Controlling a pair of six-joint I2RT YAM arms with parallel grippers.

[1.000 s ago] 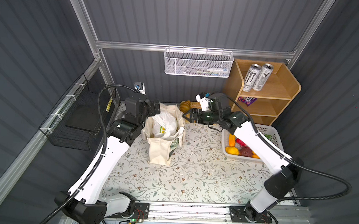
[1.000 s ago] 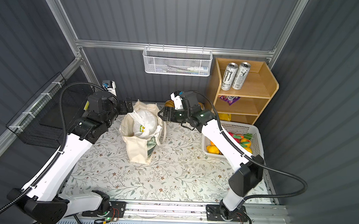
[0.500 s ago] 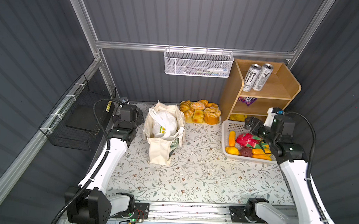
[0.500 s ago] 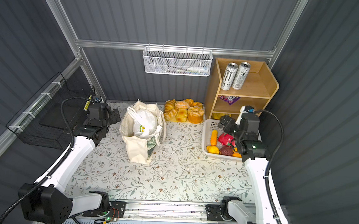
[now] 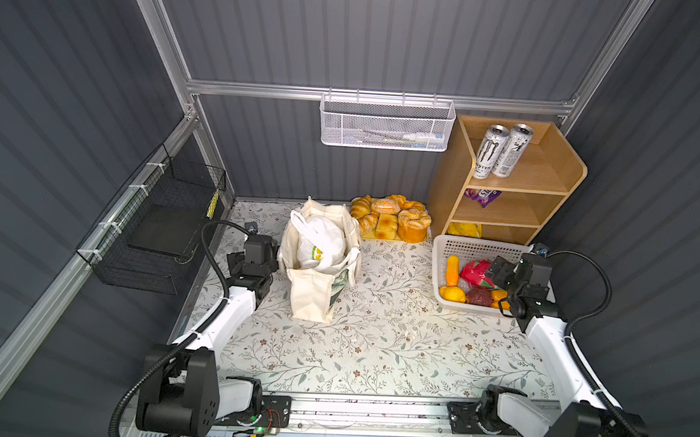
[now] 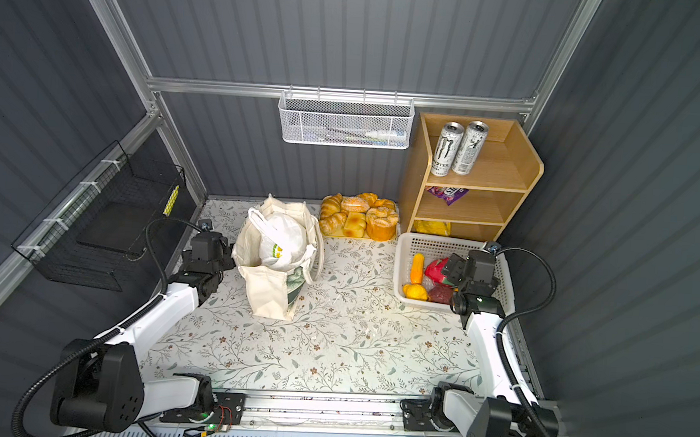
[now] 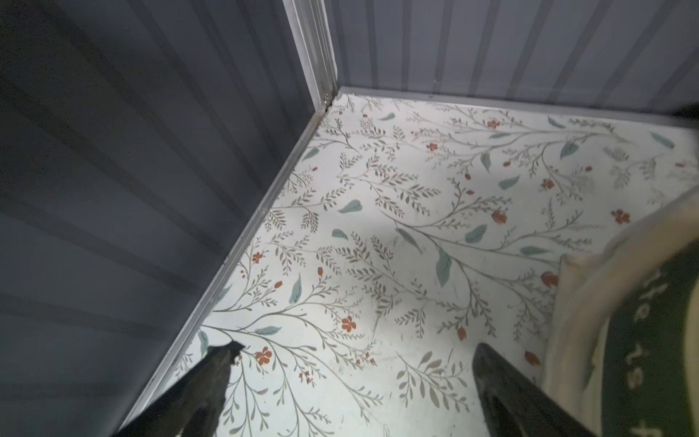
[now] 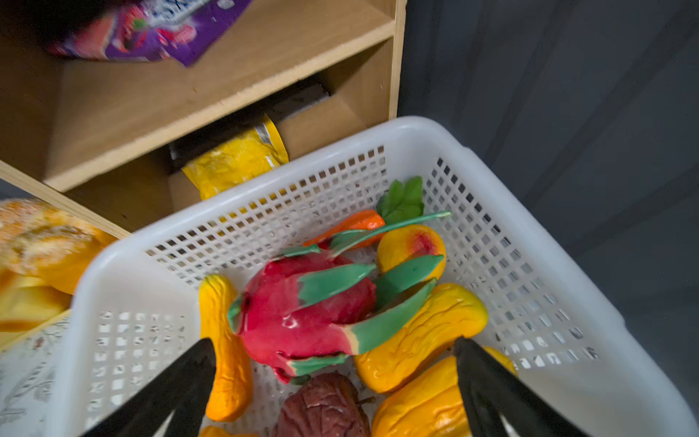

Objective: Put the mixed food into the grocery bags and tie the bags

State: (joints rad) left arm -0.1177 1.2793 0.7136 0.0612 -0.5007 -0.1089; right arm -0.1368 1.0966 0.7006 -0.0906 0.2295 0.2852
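Reds, yellows and greens against white and cream

Ahead of the black right claw, a white basket holds a red-pink dragon fruit with green scales, yellow pieces, an orange carrot with green leaves and a dark maroon piece; beyond it, a yellow packet and a purple packet on a pale wooden shelf. Beside the black left claw, a cream tote with dark green print, on a white cloth of grey-green sprigs and red flowers.
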